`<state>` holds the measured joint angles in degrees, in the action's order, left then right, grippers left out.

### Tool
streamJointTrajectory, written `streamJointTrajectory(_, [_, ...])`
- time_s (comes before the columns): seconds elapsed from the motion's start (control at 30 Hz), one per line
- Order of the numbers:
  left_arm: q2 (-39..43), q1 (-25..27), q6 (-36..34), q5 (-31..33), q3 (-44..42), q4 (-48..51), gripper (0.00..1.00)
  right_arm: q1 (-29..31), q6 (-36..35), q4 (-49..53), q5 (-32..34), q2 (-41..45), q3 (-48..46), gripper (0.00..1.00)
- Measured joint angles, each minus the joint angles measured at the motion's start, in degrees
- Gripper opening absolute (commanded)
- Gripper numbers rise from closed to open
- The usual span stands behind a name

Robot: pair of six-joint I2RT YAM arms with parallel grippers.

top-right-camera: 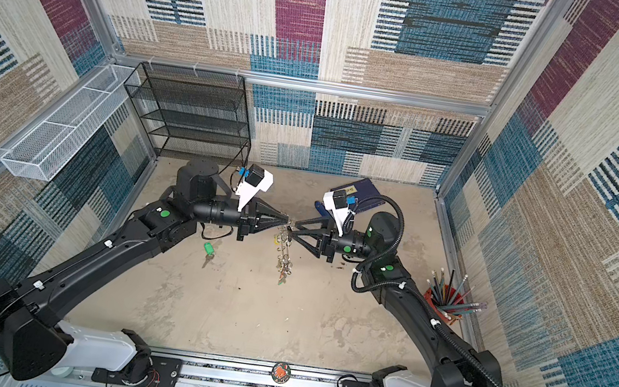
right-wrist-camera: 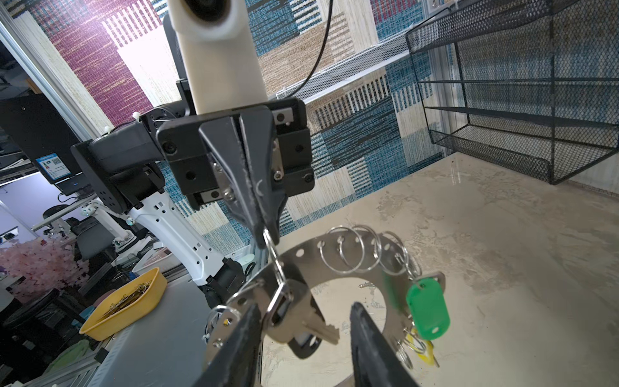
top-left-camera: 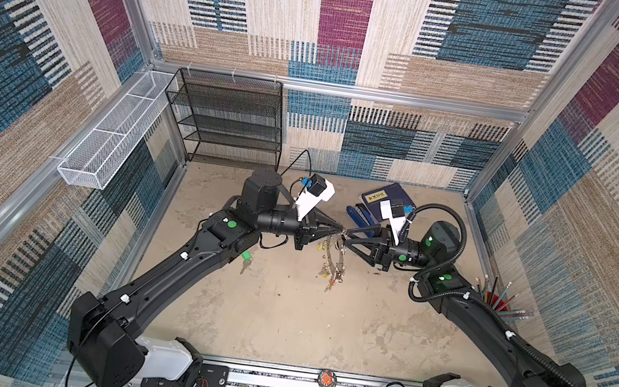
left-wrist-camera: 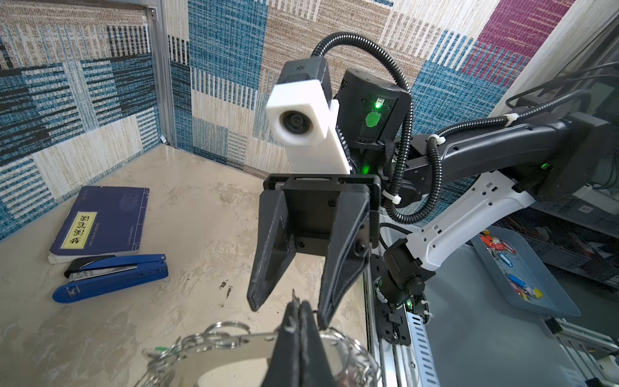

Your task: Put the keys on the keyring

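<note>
The keyring [right-wrist-camera: 335, 249], a flat grey metal disc rimmed with split rings and a green tag [right-wrist-camera: 427, 311], hangs in the air at mid-table in both top views [top-left-camera: 331, 257]. My left gripper [left-wrist-camera: 298, 306] is shut on one split ring [right-wrist-camera: 276, 261] at its upper edge. A silver key [right-wrist-camera: 321, 330] with a black tag [right-wrist-camera: 303, 350] hangs on that ring. My right gripper [right-wrist-camera: 305, 305] faces the left one with its jaws open on either side of this key; only one finger [right-wrist-camera: 244, 331] is close to it. A green-tagged key [top-left-camera: 246, 256] lies on the table below the left arm.
A blue notebook [top-left-camera: 387, 198] and a blue stapler [top-left-camera: 357, 214] lie behind the right gripper. A black mesh shelf [top-left-camera: 227, 118] stands at the back left, a white wire basket [top-left-camera: 111, 133] hangs on the left wall, and a red cup of pencils [top-left-camera: 496, 304] stands at the right edge.
</note>
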<state>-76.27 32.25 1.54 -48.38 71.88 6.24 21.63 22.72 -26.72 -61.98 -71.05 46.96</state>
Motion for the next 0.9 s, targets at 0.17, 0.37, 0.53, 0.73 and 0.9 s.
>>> streamJointTrajectory(0.17, [-0.3,0.0,0.2,0.0,-0.2,-0.1,0.00,0.5,0.0,-0.5,0.0,-0.3,0.1,0.24])
streamJointTrajectory(0.37, [-0.3,0.0,1.1,0.2,-1.2,-1.2,0.00,0.8,0.2,-0.8,0.0,-0.2,0.0,0.08])
streamJointTrajectory(0.53, [-0.3,0.1,2.8,0.2,-2.2,-3.9,0.00,0.9,0.4,-0.8,0.2,-0.2,-0.6,0.00])
streamJointTrajectory(0.73, [-0.3,0.1,5.6,0.4,-4.0,-8.4,0.00,0.9,0.4,-0.9,0.7,-0.2,-0.8,0.00])
streamJointTrajectory(0.9, [-0.3,0.1,10.3,0.4,-5.9,-13.5,0.00,1.4,0.4,-1.4,1.0,-0.9,-0.5,0.00])
